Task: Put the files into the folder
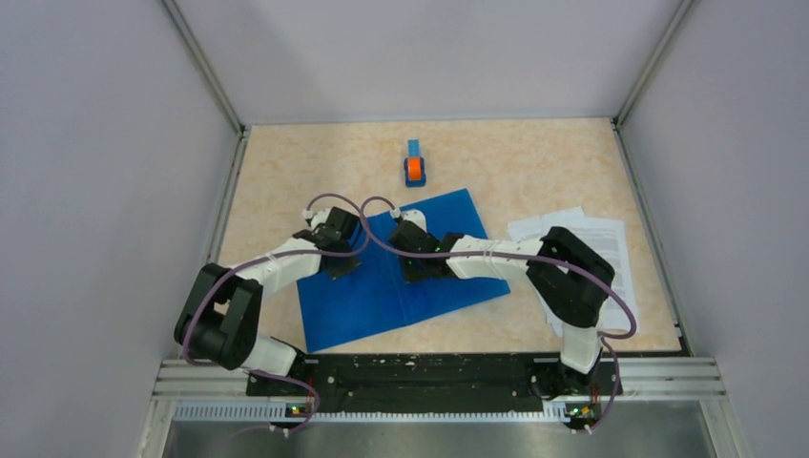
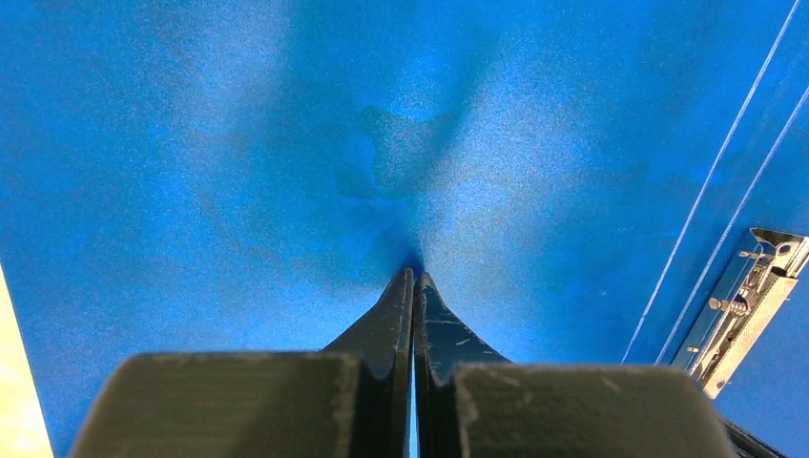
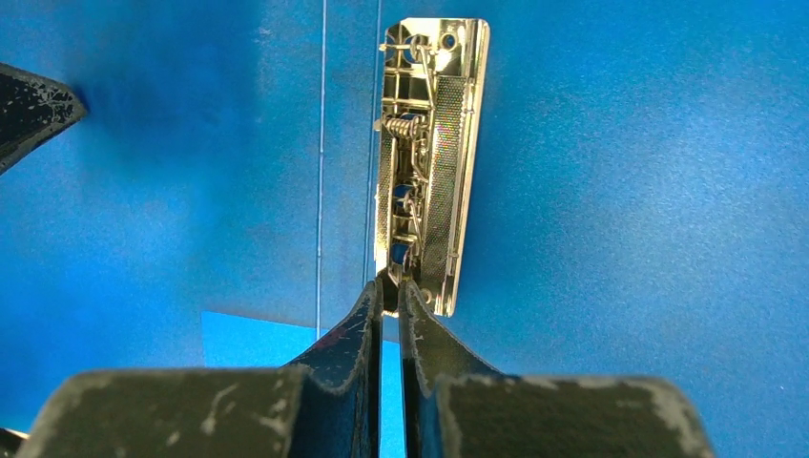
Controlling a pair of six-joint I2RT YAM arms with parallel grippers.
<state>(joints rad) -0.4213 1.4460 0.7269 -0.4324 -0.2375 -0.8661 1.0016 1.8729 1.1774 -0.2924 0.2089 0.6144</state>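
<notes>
On the table point(image 1: 277, 181), the folder point(image 1: 382, 310) lies open and flat at centre, inner face up. The files point(image 1: 611, 243) lie apart from it to the right, beside the right arm and partly hidden by it. None are in the folder yet.

Gripper condition:
- Left gripper point(image 2: 413, 281): clenched, its 2 fingers pressed together, tips down on the left inner panel. It grasps nothing.
- Right gripper point(image 3: 391, 291): fingers drawn nearly together with 1 thin slit between them, tips at the near end of the metal clip point(image 3: 431, 162). Whether they pinch part of the clip cannot be told.

Hazards:
1. The folder is smooth plastic on a smooth marbled surface. A sideways push from either fingertip is likely to slide or rotate it.
2. The clip is sprung, with a coil spring showing. If the fingers slip off, it could snap shut before any paper is under it.
3. The files are thin, flexible sheets, unevenly stacked. A pinch at 1 edge may take only some sheets, or let them droop and catch on the folder edge.

Materials:
- Folder: bright blue, matte, finely grained, with 2 pale crease lines beside the spine.
- Clip: long, narrow, bright metal with a knurled face.
- Fingers: black, scuffed.
</notes>
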